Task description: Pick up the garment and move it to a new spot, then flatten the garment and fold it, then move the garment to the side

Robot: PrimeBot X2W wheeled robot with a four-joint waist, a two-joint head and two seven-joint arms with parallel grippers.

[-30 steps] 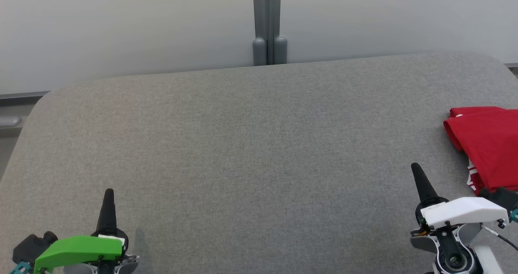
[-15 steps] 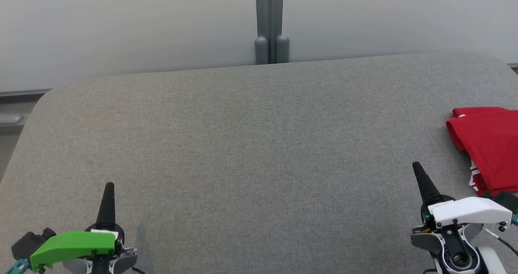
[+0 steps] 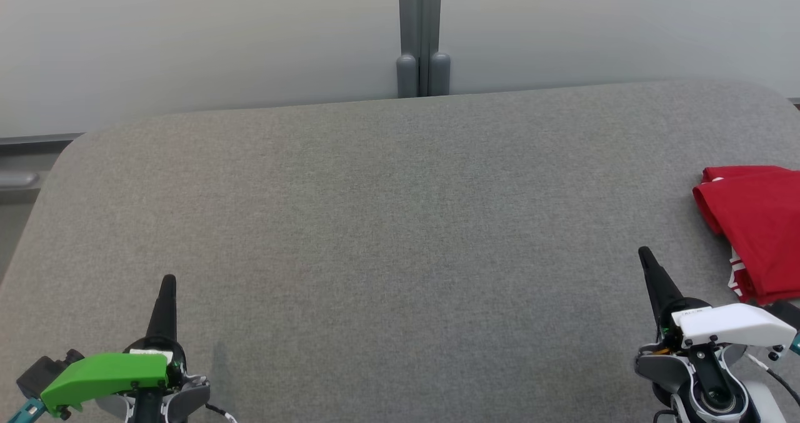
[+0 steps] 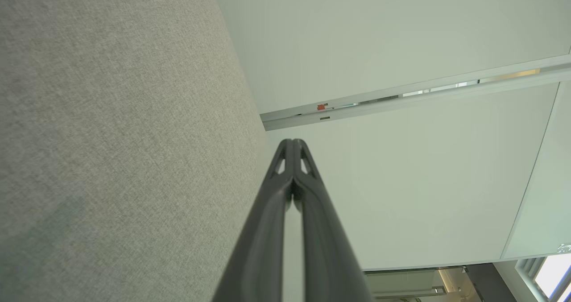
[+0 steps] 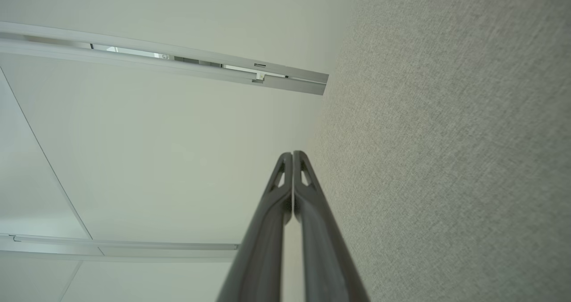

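- table (image 3: 400, 223): grey woven cloth, matt, coarse.
- garment (image 3: 759, 223), three o'clock: red cloth, matt, smooth.
- left gripper (image 3: 169, 280), right gripper (image 3: 644, 253): dark smooth plastic, faint sheen.

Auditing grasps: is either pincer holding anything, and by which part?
Nothing held: left pincer and right pincer are shut empty; the folded red jersey lies apart.

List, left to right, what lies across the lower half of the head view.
left gripper → right gripper → garment, folded, at the right edge of the view.
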